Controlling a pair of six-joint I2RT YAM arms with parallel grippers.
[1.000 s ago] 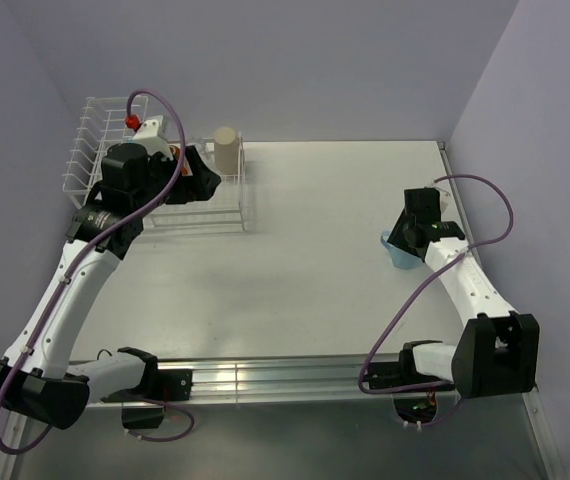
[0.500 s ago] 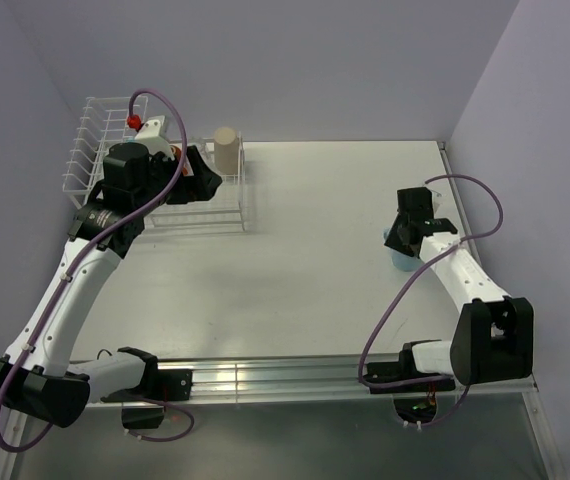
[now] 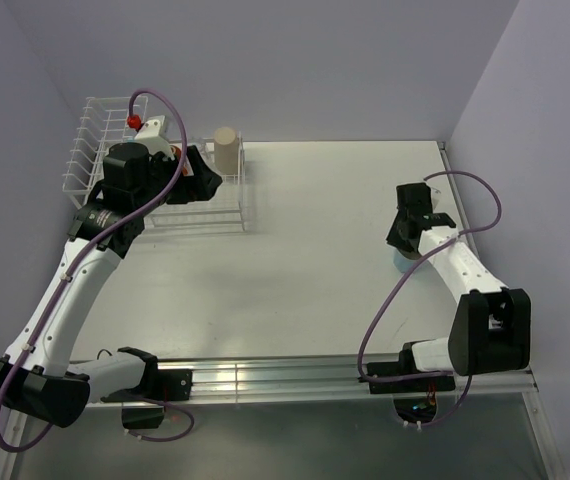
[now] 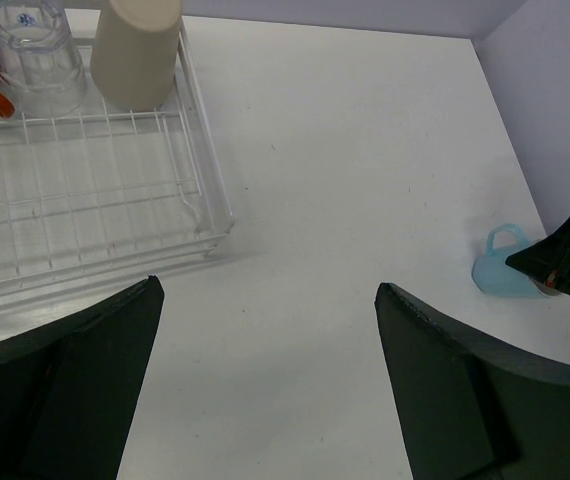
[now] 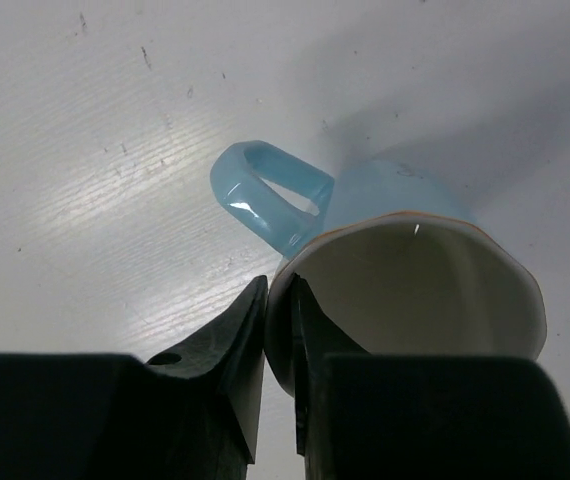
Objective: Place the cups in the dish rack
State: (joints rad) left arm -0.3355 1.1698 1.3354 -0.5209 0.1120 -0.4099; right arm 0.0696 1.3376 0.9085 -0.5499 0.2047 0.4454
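White table (image 3: 325, 260), faintly scuffed perhaps.

The right pincer (image 5: 280, 335) is drawn in from a wider gap to a narrow one. The rim of the light blue mug (image 5: 385, 190) is now pinched between its fingers (image 5: 230, 350) (one outside the wall, the other inside the bowl). In the top view the right arm (image 3: 460, 270) is swung inward: its wrist is carried slightly left and toward the far side of the table (image 3: 315, 260), and its elbow block (image 3: 490, 335) is shifted left and up. The mug, plainly seen beside the wrist a second ago, is now covered by it except for a blue sliver. The upper loop of the purple cable (image 3: 485, 195) is drawn in with the arm.
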